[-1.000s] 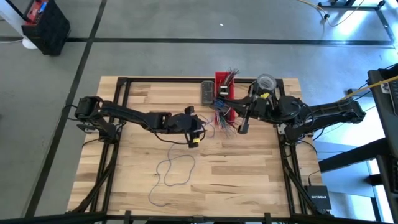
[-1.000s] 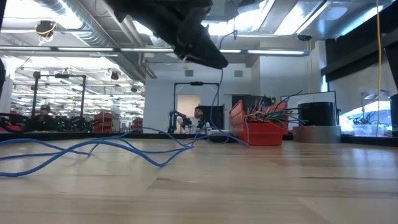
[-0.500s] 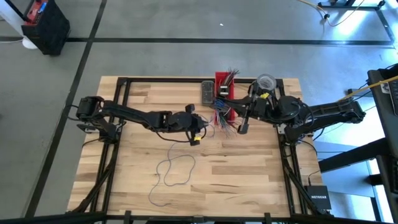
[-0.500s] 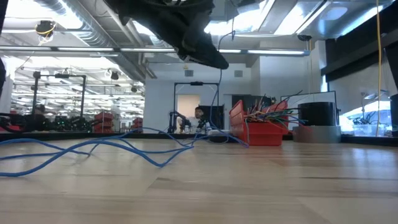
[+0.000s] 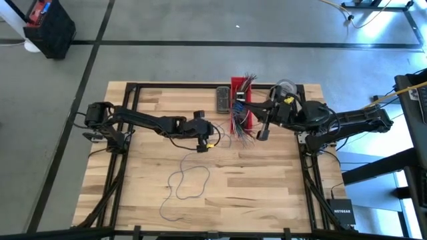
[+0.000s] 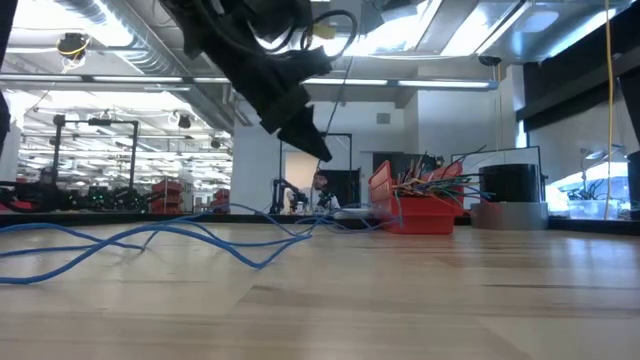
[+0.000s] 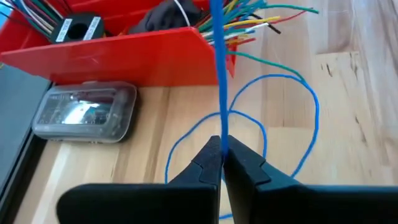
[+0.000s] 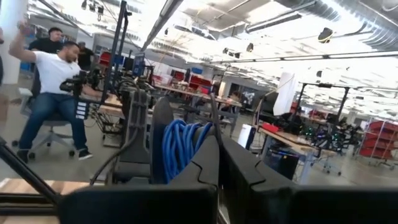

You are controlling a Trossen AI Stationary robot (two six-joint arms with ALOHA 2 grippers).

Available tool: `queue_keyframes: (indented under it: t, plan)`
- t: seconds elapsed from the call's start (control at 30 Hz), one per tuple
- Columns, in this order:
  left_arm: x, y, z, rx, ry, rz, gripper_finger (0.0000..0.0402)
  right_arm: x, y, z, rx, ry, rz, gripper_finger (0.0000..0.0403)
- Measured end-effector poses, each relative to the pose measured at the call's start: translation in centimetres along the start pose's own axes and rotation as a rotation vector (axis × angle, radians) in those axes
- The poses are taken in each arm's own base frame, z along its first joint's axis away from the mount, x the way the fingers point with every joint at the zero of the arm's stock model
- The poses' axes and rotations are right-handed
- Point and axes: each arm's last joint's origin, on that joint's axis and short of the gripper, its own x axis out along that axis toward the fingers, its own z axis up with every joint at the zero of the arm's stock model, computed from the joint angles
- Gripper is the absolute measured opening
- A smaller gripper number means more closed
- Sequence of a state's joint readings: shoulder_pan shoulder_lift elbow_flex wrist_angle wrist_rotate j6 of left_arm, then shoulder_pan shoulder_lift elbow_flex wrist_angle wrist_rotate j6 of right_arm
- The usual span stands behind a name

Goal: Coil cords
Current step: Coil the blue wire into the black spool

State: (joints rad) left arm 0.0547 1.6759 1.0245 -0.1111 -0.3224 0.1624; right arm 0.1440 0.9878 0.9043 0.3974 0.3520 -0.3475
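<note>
We are holding our left gripper (image 7: 221, 152) above the middle of the wooden table (image 5: 267, 193), its fingers (image 7: 245, 163) pressed together and pinching a thin blue cord (image 7: 219, 68) that is running taut between them toward the red bin (image 7: 118, 53). In the high view this gripper (image 5: 208, 141) is sitting just beside the bin (image 5: 241, 105), and in the low view it (image 6: 312, 140) is hanging well above the tabletop. Below it, the blue cord is looping on the wood (image 7: 308, 118); in the low view its slack is lying in waves across the table (image 6: 150, 238). More of the blue cord is lying in a loose loop on the near part of the table (image 5: 187, 181), apart from both grippers.

The red bin is holding a bunch of multicoloured wire ends (image 7: 249, 28) and a black tape roll (image 7: 78, 28). A clear plastic case (image 7: 87, 112) is resting on the table, touching the bin's wall.

We are keeping our right gripper (image 5: 262, 135) on the other side of the bin, fingers (image 8: 249, 165) pressed together, with a thin dark cord (image 8: 214, 118) rising from between them.

A person in a white shirt (image 8: 53, 93) is sitting in the room beyond.
</note>
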Motion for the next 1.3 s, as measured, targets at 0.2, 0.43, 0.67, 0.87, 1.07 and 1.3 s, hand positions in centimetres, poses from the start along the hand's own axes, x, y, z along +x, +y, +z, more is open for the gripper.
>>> queue_keyframes:
  t: [0.2,0.43,0.67,0.87,1.07,1.3]
  plan:
    - [0.1,-0.1,0.0,-0.010,-0.015,0.001,0.0018,-0.2,-0.2,0.4,0.005,-0.013,0.001,0.0008]
    - [-0.2,-1.3,0.2,0.010,-0.028,-0.026,0.0045,0.0,0.1,-0.3,-0.015,0.044,0.023,0.0008]
    - [-2.5,-2.4,1.2,0.081,0.036,-0.053,0.0112,-0.1,0.3,-0.9,-0.039,0.106,0.041,0.0008]
    - [-8.1,-2.4,3.8,0.020,-0.044,-0.028,0.0131,0.1,0.8,-2.0,-0.061,0.177,0.061,0.0008]
    - [-10.1,-3.7,4.3,0.054,-0.342,-0.003,0.0131,0.9,2.3,-5.3,-0.056,0.154,0.064,0.0008]
    - [-8.2,-3.2,3.4,0.043,-0.465,-0.048,0.0131,0.8,3.5,-8.1,-0.017,-0.029,0.083,0.0008]
